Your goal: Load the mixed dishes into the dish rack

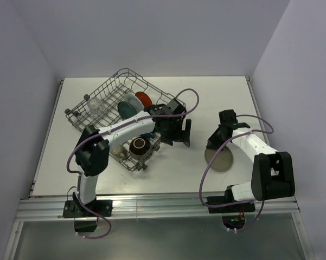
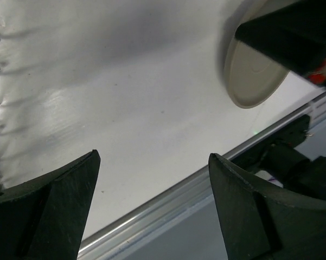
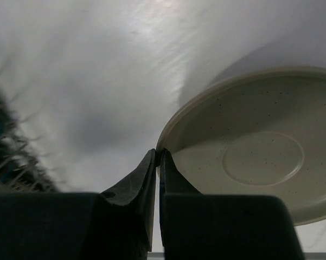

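Right fingers [image 3: 133, 187] pinching plate [image 3: 260, 157] rim, plate held off surface [image 1: 206, 97] right of rack [image 1: 111, 81]; left fingers [image 2: 54, 195] spread, empty. Pickup step (seemingly last dish out); next: carry left, pass to left fingers, stand in rack.

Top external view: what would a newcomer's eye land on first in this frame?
The grey wire dish rack at the far left stands out, holding a teal plate, a red-orange plate and a dark bowl. Next is the right gripper, shut on the rim of the beige plate, which is held above the table at the right. The left gripper hangs open between rack and plate.
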Available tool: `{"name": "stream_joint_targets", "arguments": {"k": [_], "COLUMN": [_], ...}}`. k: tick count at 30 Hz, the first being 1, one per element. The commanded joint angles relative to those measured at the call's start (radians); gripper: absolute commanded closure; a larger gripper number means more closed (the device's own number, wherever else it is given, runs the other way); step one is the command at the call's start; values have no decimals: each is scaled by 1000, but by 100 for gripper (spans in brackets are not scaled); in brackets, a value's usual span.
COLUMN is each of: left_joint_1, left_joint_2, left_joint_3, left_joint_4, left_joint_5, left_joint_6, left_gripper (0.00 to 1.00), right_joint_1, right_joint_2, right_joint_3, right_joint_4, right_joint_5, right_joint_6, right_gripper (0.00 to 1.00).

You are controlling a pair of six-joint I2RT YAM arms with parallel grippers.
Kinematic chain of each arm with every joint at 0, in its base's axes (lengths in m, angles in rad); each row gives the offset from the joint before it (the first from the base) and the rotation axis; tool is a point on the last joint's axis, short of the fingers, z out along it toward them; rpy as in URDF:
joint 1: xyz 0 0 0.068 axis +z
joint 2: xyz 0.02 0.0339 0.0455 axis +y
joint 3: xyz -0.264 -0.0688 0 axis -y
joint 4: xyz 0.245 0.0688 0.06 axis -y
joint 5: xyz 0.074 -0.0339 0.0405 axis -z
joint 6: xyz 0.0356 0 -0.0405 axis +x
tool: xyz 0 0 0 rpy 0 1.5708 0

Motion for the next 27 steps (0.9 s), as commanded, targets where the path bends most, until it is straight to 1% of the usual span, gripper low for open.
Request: {"name": "stream_joint_targets", "arguments": {"k": [1,3,4,6,8,11,16,20,27], "left_joint_1": [-21,-27,-28,-31,-36,-53,-64,-64,-65], "left_joint_2": [-84,-112,-118,-121,-120,-98,-60,-12,15], "left_joint_3": [-104,-188,-209,-252,-275,-284,-273,-261,-269], "left_joint_4": [209,281,344,396,479,534,587,588,594], "left_joint_5": [-6,4,17,34,74,95,117,123,118], "left_joint_6": [52,58,49,34,17,11,21,23,26], "left_gripper": [12,10,10,9,9,9,9,9,9], "right_joint_1": [24,34,35,37,40,44,49,49,49], "right_joint_2": [13,14,14,16,23,27,27,11,-18], "right_joint_3": [79,97,102,104,101,94,99,111,122], "right_joint_4": [37,31,30,36,39,48,47,37,27], "right_joint_5": [-111,-145,-150,-170,-188,-226,-280,-329,-384], "right_joint_6": [85,116,126,146,165,186,211,234,252], "right_gripper": [100,100,100,100,100,100,100,100,100]}}
